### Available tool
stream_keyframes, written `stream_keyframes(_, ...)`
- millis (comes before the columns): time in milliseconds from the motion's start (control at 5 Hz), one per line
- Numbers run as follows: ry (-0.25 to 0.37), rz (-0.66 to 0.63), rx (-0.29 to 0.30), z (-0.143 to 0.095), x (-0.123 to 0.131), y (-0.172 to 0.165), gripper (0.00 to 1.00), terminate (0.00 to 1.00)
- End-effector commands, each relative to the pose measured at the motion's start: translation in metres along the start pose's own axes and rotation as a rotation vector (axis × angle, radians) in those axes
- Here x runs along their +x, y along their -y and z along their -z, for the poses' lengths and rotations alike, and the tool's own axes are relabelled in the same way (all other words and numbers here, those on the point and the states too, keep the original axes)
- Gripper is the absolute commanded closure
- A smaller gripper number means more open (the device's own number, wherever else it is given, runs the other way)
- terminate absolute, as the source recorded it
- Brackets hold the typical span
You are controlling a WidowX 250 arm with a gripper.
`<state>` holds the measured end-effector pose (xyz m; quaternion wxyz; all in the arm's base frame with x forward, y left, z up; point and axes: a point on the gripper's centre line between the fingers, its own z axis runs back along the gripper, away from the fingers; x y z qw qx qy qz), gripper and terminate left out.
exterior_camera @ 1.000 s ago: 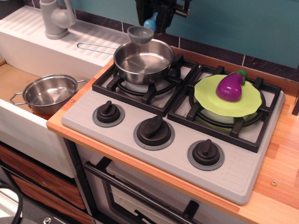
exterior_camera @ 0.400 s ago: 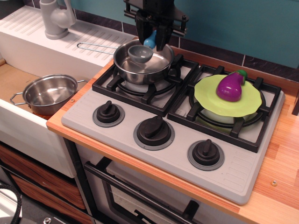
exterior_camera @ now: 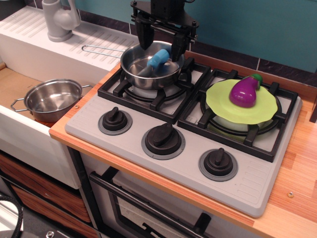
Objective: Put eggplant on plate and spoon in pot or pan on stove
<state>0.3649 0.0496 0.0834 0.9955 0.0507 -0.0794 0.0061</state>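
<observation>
The purple eggplant (exterior_camera: 244, 91) lies on the lime-green plate (exterior_camera: 223, 108), which rests on the right burner of the grey stove (exterior_camera: 133, 141). The steel pan (exterior_camera: 130, 69) with its long wire handle sits on the left burner. The spoon (exterior_camera: 157, 59) lies inside the pan, its light-blue handle up against the far rim and its grey bowl down in the pan. My black gripper (exterior_camera: 161, 40) hangs just above the pan's far side with its jaws spread wide, holding nothing.
A smaller two-handled steel pot (exterior_camera: 52, 100) sits in the sink area at the left. A grey faucet (exterior_camera: 59, 19) stands at the back left. Three black knobs (exterior_camera: 163, 138) line the stove front. A wooden counter edge runs along the right.
The gripper lowered the spoon into the pan, then opened its jaws and let it go. The spoon now lies in the pan. Eggplant and plate have not moved.
</observation>
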Motion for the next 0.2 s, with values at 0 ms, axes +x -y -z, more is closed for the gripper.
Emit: stream_keyframes(0,0.068,-0.016,0.041,-0.0496,0.0090,0.0144,0.00,1.00)
